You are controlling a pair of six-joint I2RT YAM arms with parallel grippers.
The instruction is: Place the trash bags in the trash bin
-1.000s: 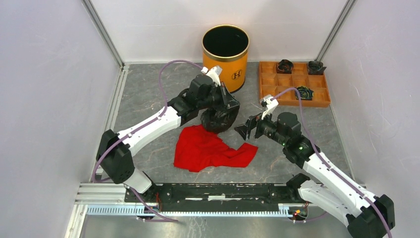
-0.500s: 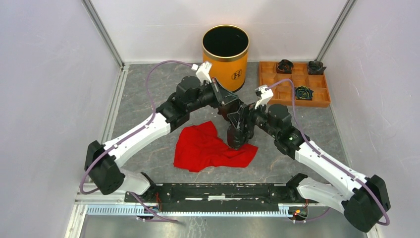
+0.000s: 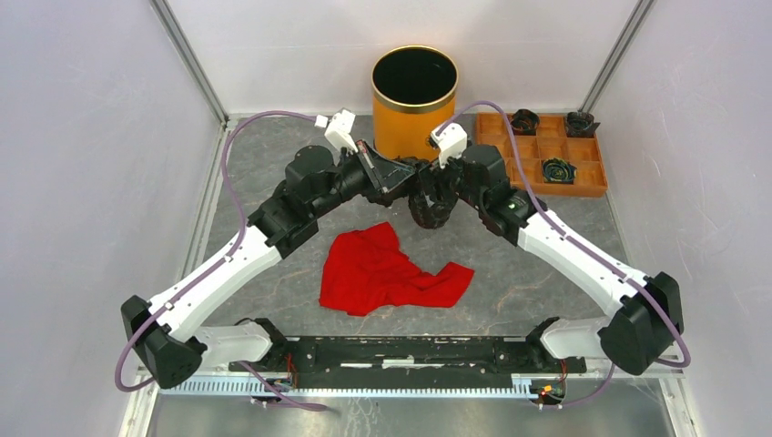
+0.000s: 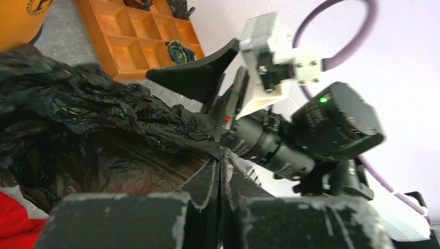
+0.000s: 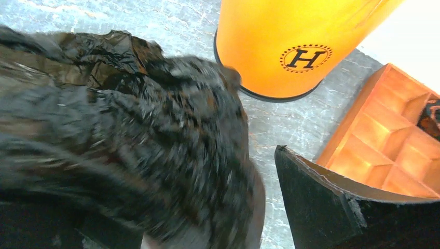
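Grey table point(image 3: 533, 291) carries trash bin point(image 3: 401, 134), compartment tray point(image 3: 510, 147) and red cloth point(image 3: 382, 273).

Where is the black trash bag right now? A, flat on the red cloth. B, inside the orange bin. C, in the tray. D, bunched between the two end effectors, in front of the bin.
D: the bag is bunched between the left end effector and the right end effector, short of the bin.
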